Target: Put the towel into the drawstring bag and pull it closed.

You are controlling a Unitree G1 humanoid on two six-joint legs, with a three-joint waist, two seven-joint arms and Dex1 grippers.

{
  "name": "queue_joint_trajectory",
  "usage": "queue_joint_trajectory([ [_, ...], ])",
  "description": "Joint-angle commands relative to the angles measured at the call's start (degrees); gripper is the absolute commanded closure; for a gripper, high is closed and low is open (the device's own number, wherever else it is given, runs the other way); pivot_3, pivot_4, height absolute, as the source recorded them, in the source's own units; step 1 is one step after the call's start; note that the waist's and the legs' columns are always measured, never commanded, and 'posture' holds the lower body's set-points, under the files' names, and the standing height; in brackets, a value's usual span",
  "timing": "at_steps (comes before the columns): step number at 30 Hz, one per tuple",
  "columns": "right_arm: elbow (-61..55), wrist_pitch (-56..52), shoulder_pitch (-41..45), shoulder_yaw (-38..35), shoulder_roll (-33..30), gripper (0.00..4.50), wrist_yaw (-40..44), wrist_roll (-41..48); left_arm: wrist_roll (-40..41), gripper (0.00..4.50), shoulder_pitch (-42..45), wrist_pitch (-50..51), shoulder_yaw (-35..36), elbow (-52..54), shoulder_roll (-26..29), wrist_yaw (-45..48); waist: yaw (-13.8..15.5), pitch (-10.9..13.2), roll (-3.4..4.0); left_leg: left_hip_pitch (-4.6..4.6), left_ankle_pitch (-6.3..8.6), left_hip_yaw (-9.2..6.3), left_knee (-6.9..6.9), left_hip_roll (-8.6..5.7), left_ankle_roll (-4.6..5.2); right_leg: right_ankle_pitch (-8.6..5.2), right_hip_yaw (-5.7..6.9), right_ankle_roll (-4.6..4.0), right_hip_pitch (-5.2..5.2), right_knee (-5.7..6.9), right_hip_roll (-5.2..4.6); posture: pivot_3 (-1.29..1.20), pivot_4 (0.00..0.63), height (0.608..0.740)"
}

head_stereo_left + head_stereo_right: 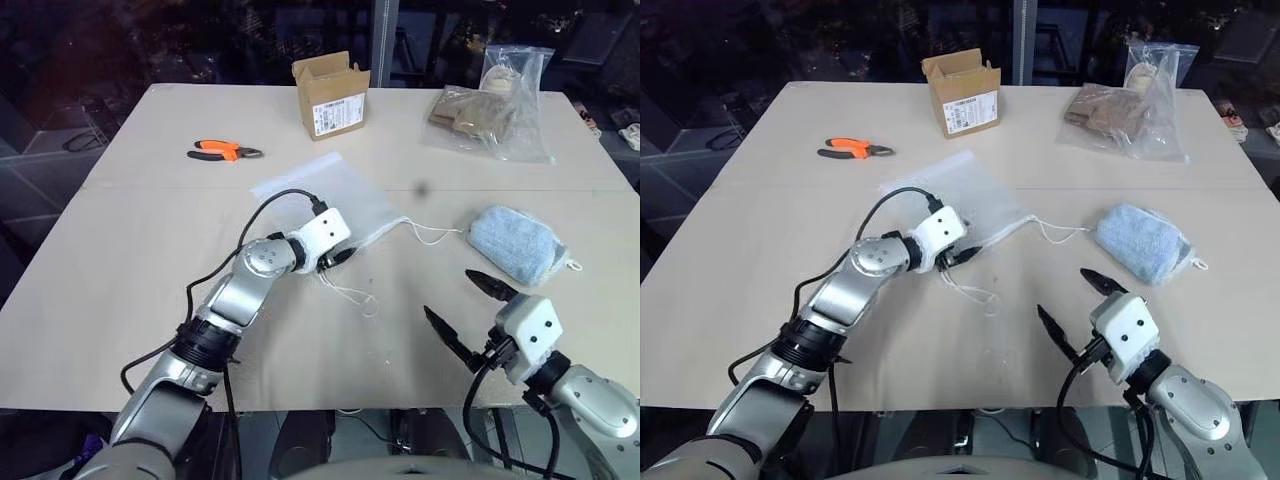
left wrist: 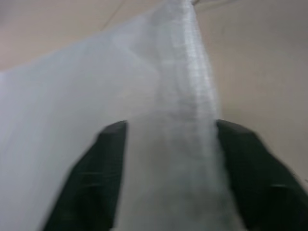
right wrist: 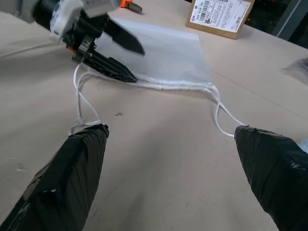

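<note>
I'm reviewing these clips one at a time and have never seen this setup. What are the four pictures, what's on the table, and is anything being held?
This is a humanoid robot with two arms, each ending in two black fingers. Two pictures come from its head, looking down at a beige table; the other two come from cameras on each wrist.

On the table lie a translucent white drawstring bag with long white cords, a light blue fuzzy towel, orange-handled pliers, a small open cardboard box and a clear crinkly plastic bag with brown contents.

The left gripper has its fingers on either side of the bag's mouth edge, not clamped. The right gripper hovers open, holding nothing. The towel is outside the bag.
</note>
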State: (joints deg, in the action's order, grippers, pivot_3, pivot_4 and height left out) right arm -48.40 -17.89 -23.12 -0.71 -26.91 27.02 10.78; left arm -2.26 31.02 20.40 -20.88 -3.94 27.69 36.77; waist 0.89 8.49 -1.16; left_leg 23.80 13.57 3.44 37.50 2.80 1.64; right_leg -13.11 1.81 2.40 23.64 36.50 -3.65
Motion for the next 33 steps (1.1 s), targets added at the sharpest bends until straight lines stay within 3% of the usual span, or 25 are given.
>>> queue_joint_trajectory([
  [1,-0.39,-0.34,1.56,0.39,0.02,0.0,-0.48,-0.1,4.57,3.05,1.44,4.34,4.02,0.17,-2.39,2.06,-0.01,0.0,0.0,0.0,0.0,0.0,0.01,0.0,0.0,0.0,0.0,0.0,0.0,0.01,0.0,0.0,0.15,0.74],
  [3,-0.04,-0.59,2.53,0.85,0.22,0.0,-0.68,-0.41,11.36,4.03,1.86,11.66,8.63,0.51,-4.12,4.73,-0.05,0.0,-0.01,0.0,0.0,-0.01,0.03,0.0,0.0,0.0,0.0,0.01,0.01,0.05,0.0,0.0,0.15,0.74],
  [5,0.21,-0.93,3.29,1.22,0.63,0.0,-0.91,-0.34,17.21,4.46,2.41,18.42,12.25,1.02,-4.42,7.86,-0.13,0.01,-0.02,-0.01,0.0,-0.03,0.04,0.0,0.0,0.0,0.01,0.01,0.01,0.1,0.0,0.0,0.15,0.74],
  [9,2.0,-0.51,4.82,2.67,0.91,0.0,-0.78,-0.88,24.95,4.46,5.07,29.79,18.26,-0.36,-2.99,10.61,-0.17,0.01,-0.03,-0.04,-0.01,-0.12,0.06,0.0,0.0,0.09,0.05,0.21,0.03,0.22,0.03,0.0,0.15,0.74],
  [16,4.58,-0.41,7.0,3.3,1.95,0.0,-1.44,-1.5,32.38,4.46,6.6,39.83,22.68,1.45,1.11,13.44,-0.2,0.0,-0.05,-0.04,-0.01,-0.38,0.06,-0.03,0.0,0.11,-0.02,0.21,0.02,0.23,0.02,0.0,0.15,0.74],
  [22,9.72,-11.27,14.12,-7.32,4.39,0.0,-6.8,3.8,35.12,4.46,7.7,41.98,23.13,2.69,3.06,14.05,-0.07,0.02,-0.1,0.01,-0.02,-0.54,0.21,-0.1,-0.02,0.2,-0.02,0.04,-0.04,0.28,0.03,0.0,0.15,0.74],
  [24,13.52,-14.2,18.87,-12.2,4.89,0.0,-10.11,4.69,35.5,4.46,7.76,42.16,23.67,3.18,2.45,12.62,-0.12,0.03,-0.1,0.02,-0.02,-0.55,0.26,-0.12,-0.01,0.21,-0.07,-0.01,-0.07,0.28,0.03,0.0,0.15,0.74],
  [27,22.75,-17.58,25.83,-15.56,0.08,0.0,-10.15,3.29,35.52,4.46,7.25,41.59,24.06,4.53,1.76,11.04,-0.18,0.04,-0.1,0.01,-0.03,-0.56,0.31,-0.17,0.0,0.21,-0.17,-0.02,-0.1,0.29,0.05,0.0,0.15,0.74],
  [33,48.55,-20.56,40.1,-13.52,-7.74,0.0,-5.56,2.08,36.47,4.46,6.51,41.25,25.08,6.15,0.19,8.06,-0.32,0.05,-0.08,0.01,-0.03,-0.5,0.23,-0.19,0.01,0.25,-0.25,0.01,-0.07,0.3,0.12,0.0,0.15,0.74],
])
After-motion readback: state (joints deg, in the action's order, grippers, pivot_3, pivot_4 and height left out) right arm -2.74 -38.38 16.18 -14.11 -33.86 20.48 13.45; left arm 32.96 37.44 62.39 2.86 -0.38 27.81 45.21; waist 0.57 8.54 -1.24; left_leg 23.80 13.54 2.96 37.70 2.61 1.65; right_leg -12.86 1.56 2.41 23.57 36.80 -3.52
